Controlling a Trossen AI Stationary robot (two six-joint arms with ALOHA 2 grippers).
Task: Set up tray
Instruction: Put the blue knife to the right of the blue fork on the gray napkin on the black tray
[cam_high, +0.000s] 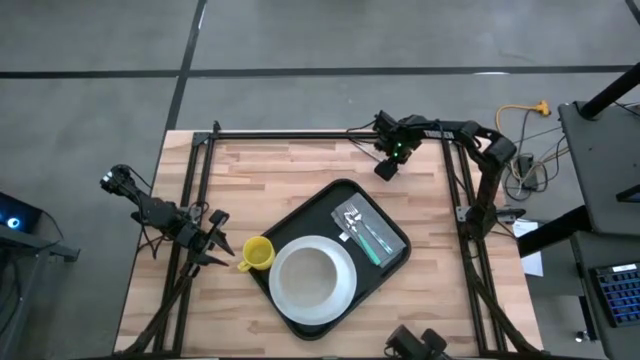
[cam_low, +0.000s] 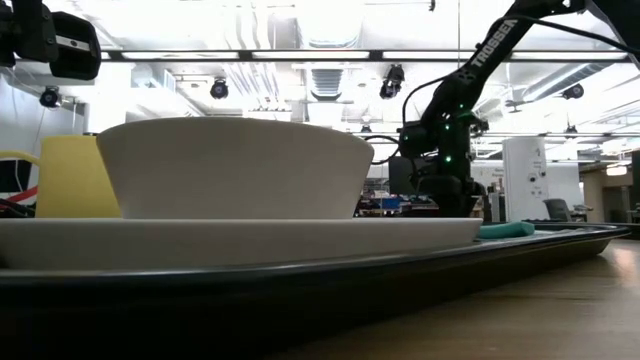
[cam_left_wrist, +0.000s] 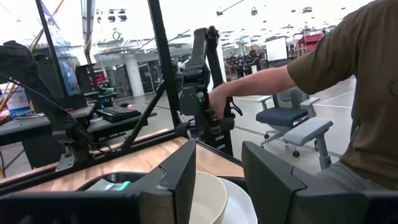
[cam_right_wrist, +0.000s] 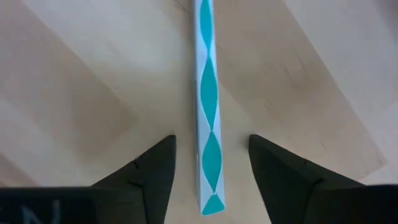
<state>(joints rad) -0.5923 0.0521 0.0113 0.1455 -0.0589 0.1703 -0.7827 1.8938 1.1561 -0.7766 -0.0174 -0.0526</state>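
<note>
The black tray (cam_high: 308, 214) lies slantwise mid-table. It holds a white plate (cam_high: 346, 290) with a white bowl (cam_high: 305, 278) on it, and teal-handled cutlery (cam_high: 365, 232). A yellow cup (cam_high: 257, 253) stands on the tray's left corner. My left gripper (cam_high: 215, 240) is open and empty, raised just left of the cup, and its wrist view (cam_left_wrist: 217, 149) faces the bowl. My right gripper (cam_high: 385, 168) is open near the far edge and points down. Its fingers stand on either side of the teal-and-white handle of a knife lying flat on the table, without touching it.
Black frame rails (cam_high: 300, 133) run along the table's far, left and right sides. Bare wood lies between the tray and the far rail. In the left wrist view a person (cam_left_wrist: 348, 81) stands beyond the table, one hand on a separate black arm (cam_left_wrist: 202, 93).
</note>
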